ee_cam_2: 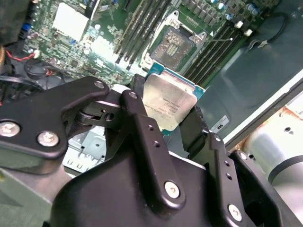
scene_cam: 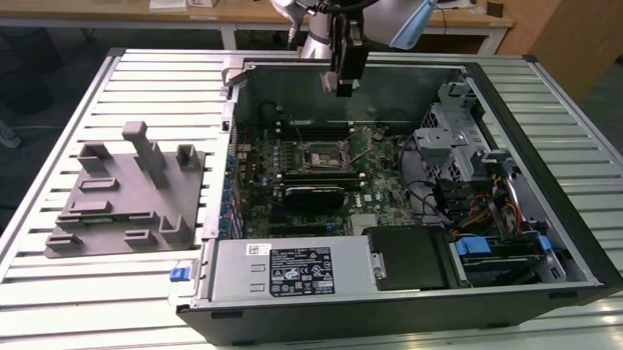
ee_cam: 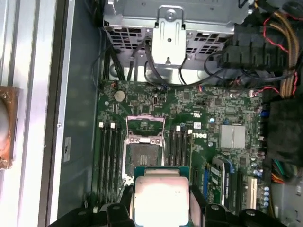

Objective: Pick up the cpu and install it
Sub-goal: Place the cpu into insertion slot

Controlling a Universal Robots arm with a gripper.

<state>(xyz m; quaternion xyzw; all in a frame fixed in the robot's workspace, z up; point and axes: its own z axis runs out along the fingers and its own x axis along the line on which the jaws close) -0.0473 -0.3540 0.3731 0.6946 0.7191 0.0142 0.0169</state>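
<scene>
Silver cpu [ee_cam_2: 169,106]: held flat, clamped in the tool [ee_cam_2: 166,105]
socket [ee_cam: 143,153]: left open, spotted lower down, just past the cpu's edge

Slatted table [scene_cam: 58,292]: computer case [scene_cam: 389,315], grey fixture [scene_cam: 117,211].

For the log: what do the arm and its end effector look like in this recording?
The arm is silver-grey metal with a pale blue joint cap and a black cable looping beside it. The end effector is matte black, with a rounded body, hinged link bars fastened with silver screws, and two flat fingers with small holes.
</scene>
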